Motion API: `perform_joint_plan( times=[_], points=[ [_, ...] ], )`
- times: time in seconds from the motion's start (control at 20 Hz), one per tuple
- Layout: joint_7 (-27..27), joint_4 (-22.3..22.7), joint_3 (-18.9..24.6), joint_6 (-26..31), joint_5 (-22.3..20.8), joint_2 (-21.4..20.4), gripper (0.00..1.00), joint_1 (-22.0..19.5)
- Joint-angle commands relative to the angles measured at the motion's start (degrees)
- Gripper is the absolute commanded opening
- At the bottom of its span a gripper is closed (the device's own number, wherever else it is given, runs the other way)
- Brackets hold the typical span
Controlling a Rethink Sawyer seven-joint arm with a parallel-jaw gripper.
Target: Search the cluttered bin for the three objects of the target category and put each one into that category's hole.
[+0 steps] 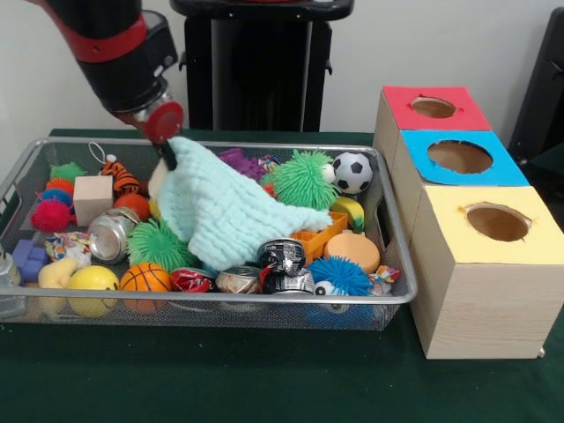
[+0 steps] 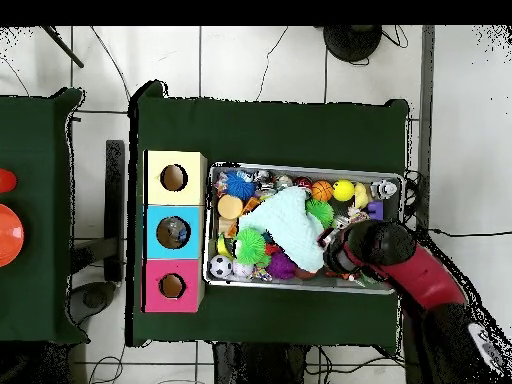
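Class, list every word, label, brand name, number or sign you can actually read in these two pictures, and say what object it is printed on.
No text can be read in either view.
The crushed cans near the front of the wire bin carry printed patterns, too blurred to read.
The red, blue and yellow box tops show only holes, no lettering.
The soccer ball shows only its patches.

Cloth (image 1: 225,211) at gripper tip (image 1: 165,154): pale mint knit, soft, ribbed, matt. Bin (image 1: 401,264) beneath gripper: silver wire mesh, metal rim glossy. Cans (image 1: 109,234) below-left of gripper: shiny metal, dented. Spiky balls (image 1: 304,179) right of gripper: rubbery, bristled. Block (image 1: 92,197) left of gripper: bare wood, smooth. Boxes (image 1: 480,278) far right: pale wood sides, matt coloured tops. Table cover (image 1: 220,374): dark green fabric, matt.
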Motion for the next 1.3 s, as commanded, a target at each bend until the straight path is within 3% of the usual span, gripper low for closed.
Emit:
perform_joint_plan(
  times=[0.05,0.3,0.75,1.3],
  points=[
    [-9.06,-7.61,1.78,9.89,-7.96,-1.45,0.00,-5.16],
    [-11.21,-12.01,3.49,13.63,-12.10,-0.77,0.00,-8.43],
    [-11.30,-15.94,4.49,16.55,-17.74,-1.65,0.00,-10.65],
    [-11.93,-20.14,5.54,18.83,-21.35,-1.12,0.00,-12.27]
  ],
)
